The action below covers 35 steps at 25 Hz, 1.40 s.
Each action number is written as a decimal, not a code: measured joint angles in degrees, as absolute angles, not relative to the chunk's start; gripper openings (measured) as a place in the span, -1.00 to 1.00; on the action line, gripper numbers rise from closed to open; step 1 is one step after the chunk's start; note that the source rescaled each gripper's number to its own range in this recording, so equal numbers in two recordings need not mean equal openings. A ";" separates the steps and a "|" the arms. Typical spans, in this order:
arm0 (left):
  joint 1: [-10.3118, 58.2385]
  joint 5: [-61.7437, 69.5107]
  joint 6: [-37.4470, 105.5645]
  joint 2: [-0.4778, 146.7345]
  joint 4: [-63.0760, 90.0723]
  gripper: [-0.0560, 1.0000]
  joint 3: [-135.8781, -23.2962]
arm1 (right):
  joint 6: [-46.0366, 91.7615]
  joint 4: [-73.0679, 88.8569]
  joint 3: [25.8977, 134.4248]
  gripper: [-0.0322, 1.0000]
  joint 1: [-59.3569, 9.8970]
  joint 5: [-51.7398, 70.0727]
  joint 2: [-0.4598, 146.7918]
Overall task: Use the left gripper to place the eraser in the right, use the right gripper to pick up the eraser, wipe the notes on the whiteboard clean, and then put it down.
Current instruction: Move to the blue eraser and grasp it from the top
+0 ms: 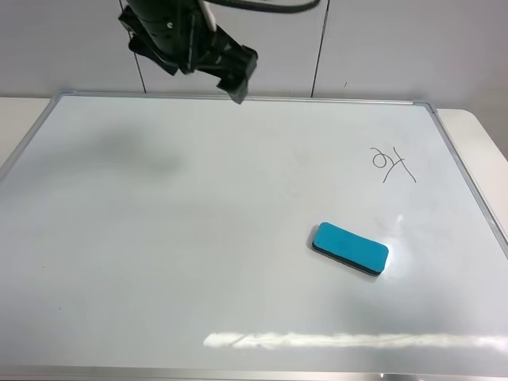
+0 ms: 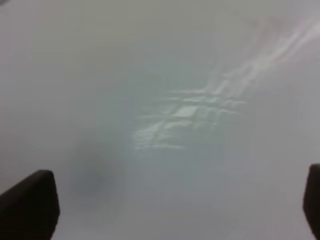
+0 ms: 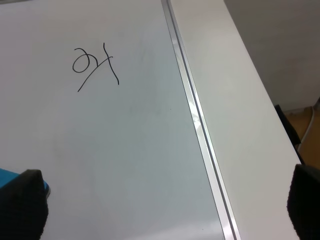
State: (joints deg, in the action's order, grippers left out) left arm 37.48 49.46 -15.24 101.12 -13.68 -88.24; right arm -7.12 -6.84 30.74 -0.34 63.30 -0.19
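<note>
The teal-blue eraser (image 1: pixel 349 248) lies flat on the right half of the whiteboard (image 1: pixel 159 238), nothing touching it. The black notes (image 1: pixel 391 164) are up and right of it, toward the board's right frame. My left gripper (image 1: pixel 242 78) hangs high over the board's far edge, left of centre, well away from the eraser. In the left wrist view its gripper (image 2: pixel 172 210) is open over blurred white board. The right gripper (image 3: pixel 163 205) is open too; a sliver of eraser (image 3: pixel 6 176) shows by one fingertip (image 3: pixel 22 205), with the notes (image 3: pixel 95 65) beyond. The right arm is out of the exterior view.
The silver frame (image 3: pixel 200 135) runs along the board's right side, with a strip of white table (image 3: pixel 240 100) past it and then the table's edge. A grey panelled wall (image 1: pixel 381 48) stands behind. Glare streaks the board near its front edge (image 1: pixel 349 341).
</note>
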 joint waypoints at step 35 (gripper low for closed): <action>1.67 69.04 -9.14 25.61 -13.04 1.00 -63.97 | -7.12 -6.84 30.74 0.83 -0.34 63.30 -0.19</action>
State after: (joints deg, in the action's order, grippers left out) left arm 1.67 69.04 -9.14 25.61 -13.04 -63.97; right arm -7.12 -6.84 30.74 -0.34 63.30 -0.19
